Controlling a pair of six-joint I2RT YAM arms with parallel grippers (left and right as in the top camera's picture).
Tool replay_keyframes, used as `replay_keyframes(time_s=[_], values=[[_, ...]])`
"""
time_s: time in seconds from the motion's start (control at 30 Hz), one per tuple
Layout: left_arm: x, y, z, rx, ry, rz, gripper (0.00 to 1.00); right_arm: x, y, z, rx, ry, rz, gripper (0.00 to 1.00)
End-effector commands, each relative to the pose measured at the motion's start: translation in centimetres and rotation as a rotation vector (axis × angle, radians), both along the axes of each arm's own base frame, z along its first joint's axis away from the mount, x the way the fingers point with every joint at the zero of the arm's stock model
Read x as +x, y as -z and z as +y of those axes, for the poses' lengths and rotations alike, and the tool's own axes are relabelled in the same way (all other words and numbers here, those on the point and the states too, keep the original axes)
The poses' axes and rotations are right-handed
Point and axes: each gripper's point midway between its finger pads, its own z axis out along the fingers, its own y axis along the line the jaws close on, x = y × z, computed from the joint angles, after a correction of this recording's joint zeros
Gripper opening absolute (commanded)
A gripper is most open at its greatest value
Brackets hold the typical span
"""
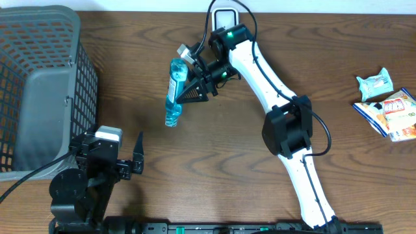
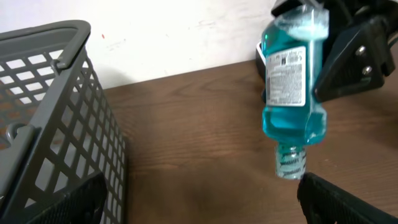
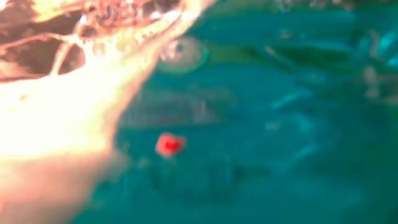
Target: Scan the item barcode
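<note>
A clear bottle of blue liquid (image 1: pixel 174 91) hangs above the table with its cap pointing down. My right gripper (image 1: pixel 195 84) is shut on its upper body from the right. The left wrist view shows the bottle (image 2: pixel 292 93) with its white printed label facing the camera and the right gripper's black fingers (image 2: pixel 357 56) behind it. Blurred teal bottle (image 3: pixel 280 124) with a small red spot fills the right wrist view, hiding the fingers. My left gripper (image 1: pixel 110 146) is open and empty (image 2: pixel 200 202) at the near left, apart from the bottle.
A grey mesh basket (image 1: pixel 39 84) stands at the left edge, close beside the left gripper (image 2: pixel 56 124). A white device (image 1: pixel 225 15) with a cable sits at the far edge behind the right arm. Snack packets (image 1: pixel 390 110) lie at the far right.
</note>
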Motion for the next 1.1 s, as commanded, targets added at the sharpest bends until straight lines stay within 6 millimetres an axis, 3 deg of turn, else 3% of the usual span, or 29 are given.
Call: replay_keyframes(time_s=[0.0,0.37,0.67,0.8,1.07], values=[[0.0,-0.4,-0.2,-0.013,0.010,-0.009,0.98,-1.2,-6.4,0.0,0.116,0.001,-0.060,0.29],[0.0,-0.4,-0.2,-0.013,0.010,-0.009,0.98,-2.8,-9.0,-1.3,-0.022,0.006,-0.118,0.29],[0.0,-0.4,-0.2,-0.013,0.010,-0.009,0.98,-4.4,-10.9,-3.5,-0.210,0.048,-0.284,0.17],[0.0,-0.4,-0.2,-0.013,0.010,-0.009,0.98,-3.9,-9.6,-4.4,-0.345,0.083,-0.317,0.17],[0.0,-0.4,-0.2,-0.013,0.010,-0.009,0.98,-1.2,-3.4,-7.8,-0.758,0.192,-0.326,0.15]])
